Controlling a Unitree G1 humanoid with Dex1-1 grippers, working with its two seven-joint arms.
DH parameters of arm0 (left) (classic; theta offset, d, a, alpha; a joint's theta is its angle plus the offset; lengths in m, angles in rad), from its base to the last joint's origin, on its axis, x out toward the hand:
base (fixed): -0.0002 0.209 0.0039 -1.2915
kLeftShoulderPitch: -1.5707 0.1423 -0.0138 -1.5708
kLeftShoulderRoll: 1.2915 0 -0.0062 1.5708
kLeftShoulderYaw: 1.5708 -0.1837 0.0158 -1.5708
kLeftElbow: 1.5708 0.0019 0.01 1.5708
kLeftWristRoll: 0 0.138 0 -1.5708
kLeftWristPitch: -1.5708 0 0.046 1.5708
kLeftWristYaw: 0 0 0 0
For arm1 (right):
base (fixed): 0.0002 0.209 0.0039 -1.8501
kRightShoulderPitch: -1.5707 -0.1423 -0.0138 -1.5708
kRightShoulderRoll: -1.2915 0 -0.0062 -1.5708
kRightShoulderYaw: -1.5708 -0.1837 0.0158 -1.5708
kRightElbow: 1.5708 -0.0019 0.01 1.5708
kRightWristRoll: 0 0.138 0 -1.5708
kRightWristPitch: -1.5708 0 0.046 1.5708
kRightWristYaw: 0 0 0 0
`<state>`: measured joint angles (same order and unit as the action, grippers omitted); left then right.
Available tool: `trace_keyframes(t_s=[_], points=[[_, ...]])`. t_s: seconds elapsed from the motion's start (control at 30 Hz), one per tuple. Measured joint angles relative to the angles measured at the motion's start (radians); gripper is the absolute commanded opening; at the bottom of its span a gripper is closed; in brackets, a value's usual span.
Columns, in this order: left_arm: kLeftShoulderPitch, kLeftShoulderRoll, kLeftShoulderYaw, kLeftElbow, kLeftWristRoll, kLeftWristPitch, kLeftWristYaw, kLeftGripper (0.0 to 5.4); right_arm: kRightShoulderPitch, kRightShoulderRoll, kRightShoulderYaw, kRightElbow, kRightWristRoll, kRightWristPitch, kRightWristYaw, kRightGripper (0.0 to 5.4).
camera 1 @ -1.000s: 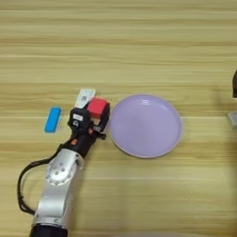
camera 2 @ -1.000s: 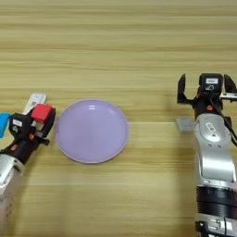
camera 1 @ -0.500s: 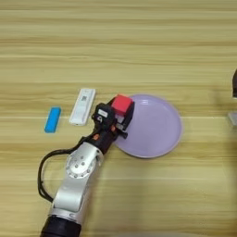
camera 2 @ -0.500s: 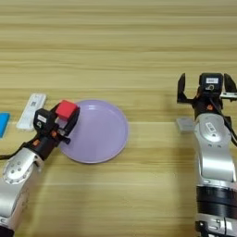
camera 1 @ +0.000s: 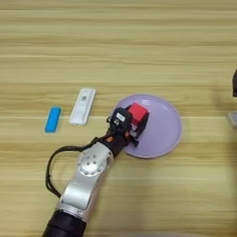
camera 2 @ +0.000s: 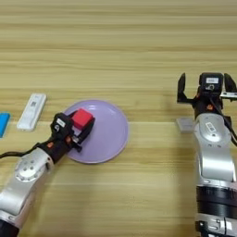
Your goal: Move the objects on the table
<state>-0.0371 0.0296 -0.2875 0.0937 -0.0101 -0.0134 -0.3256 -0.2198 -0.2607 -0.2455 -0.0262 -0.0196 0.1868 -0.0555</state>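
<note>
My left gripper (camera 1: 132, 121) is shut on the small red cube (camera 1: 137, 113) and holds it over the left part of the lilac plate (camera 1: 162, 134); I cannot tell if the cube touches the plate. The bright-blue bar (camera 1: 53, 119) lies flat on the table (camera 1: 115, 46) at the left, apart from the arm. At the right, my right gripper (camera 2: 204, 82) points level toward the back with its fingers (camera 2: 181, 88) spread open and nothing between them.
A white rectangular remote-like piece (camera 1: 83, 106) lies between the blue bar and the plate. A small grey flat piece (camera 2: 185, 124) rests beside the right arm. The left arm's black cable (camera 1: 53, 166) loops out to its left.
My left gripper has carried the red cube rightward, from beside the white piece to over the plate's left part. The right arm has not moved.
</note>
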Motion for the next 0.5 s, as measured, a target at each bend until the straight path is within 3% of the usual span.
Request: trace_keyframes(t_s=[0.5], points=[[-0.03, 0.021, -0.028, 0.026, 0.012, 0.073, -0.021, 2.27, 0.0, 0.0, 0.004, -0.008, 0.0, 0.0, -0.002, 5.4]])
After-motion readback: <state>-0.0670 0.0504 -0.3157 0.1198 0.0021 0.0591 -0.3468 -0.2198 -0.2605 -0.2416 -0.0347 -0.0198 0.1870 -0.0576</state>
